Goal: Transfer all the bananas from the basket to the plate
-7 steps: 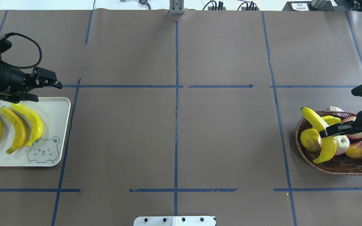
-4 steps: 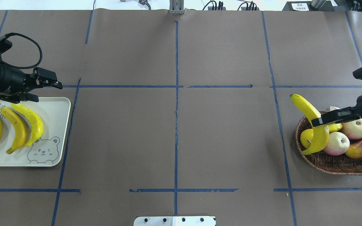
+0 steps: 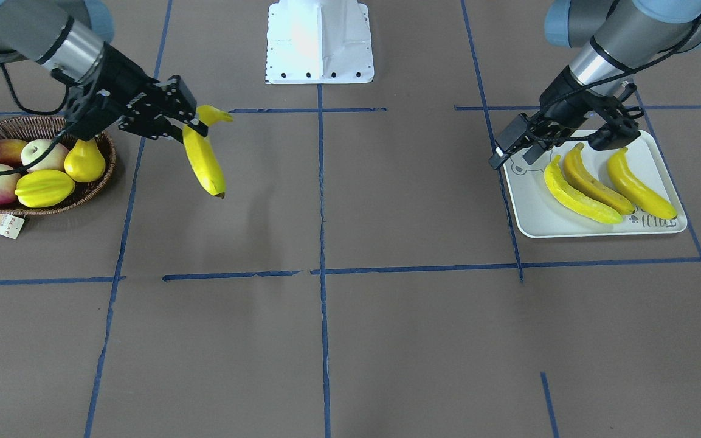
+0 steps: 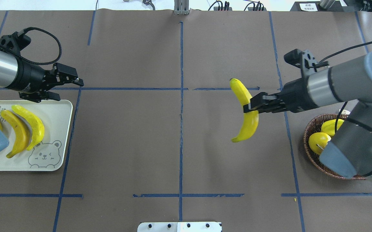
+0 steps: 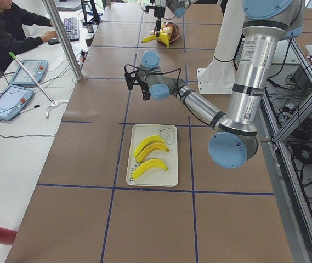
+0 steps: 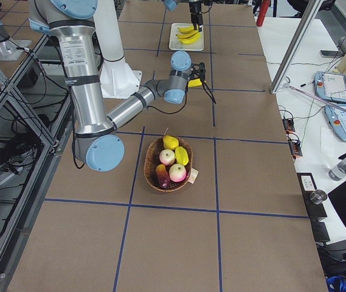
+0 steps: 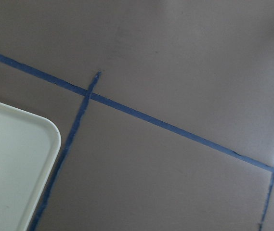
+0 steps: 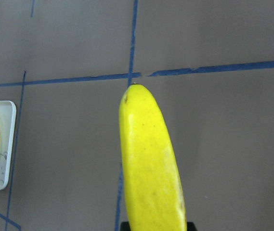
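Brown-papered desk, white bear plate at the left holding three bananas, wicker basket far right, right gripper clamped on a fourth banana held in the air between them, left gripper parted, empty, by the plate's corner.

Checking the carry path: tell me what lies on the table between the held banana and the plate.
Nothing but bare brown paper crossed by blue tape lines lies between the banana and the plate; the overhead view shows it.
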{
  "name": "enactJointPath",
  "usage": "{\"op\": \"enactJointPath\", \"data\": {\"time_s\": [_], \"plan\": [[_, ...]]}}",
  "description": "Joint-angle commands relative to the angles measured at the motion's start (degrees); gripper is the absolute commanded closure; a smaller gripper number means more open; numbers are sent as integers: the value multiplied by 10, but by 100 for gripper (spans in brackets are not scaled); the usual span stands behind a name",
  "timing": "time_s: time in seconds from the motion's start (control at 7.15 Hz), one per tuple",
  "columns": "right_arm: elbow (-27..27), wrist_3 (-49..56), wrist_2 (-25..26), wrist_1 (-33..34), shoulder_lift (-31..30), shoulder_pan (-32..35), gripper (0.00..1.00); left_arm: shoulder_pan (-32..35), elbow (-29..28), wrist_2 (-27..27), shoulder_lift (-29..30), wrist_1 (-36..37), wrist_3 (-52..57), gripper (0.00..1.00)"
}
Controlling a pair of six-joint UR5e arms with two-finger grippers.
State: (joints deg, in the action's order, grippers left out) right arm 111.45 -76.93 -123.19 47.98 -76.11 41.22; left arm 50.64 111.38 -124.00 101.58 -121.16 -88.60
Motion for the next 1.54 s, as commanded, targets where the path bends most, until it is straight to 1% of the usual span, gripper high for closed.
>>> {"op": "enactJointPath", "data": {"time_s": [0.0,0.28,0.42,0.7,0.98,1.12,1.4], "plan": [[2,-70,152,1,64,-103,98,-15,-9,1,26,-102,-106,0],[-1,-92,240,4,100,-173,98,-58,-34,5,79,-117,-156,0],[-2,-92,264,13,109,-192,99,-65,-47,6,109,-117,-172,0],[-2,-92,281,28,123,-206,99,-84,-54,7,139,-116,-181,0],[-1,-92,282,28,125,-207,99,-120,-74,9,164,-120,-178,0],[-2,-92,283,28,130,-206,99,-133,-79,30,173,-119,-178,0],[-3,-91,283,29,130,-207,99,-150,-82,52,180,-118,-177,1]]}}
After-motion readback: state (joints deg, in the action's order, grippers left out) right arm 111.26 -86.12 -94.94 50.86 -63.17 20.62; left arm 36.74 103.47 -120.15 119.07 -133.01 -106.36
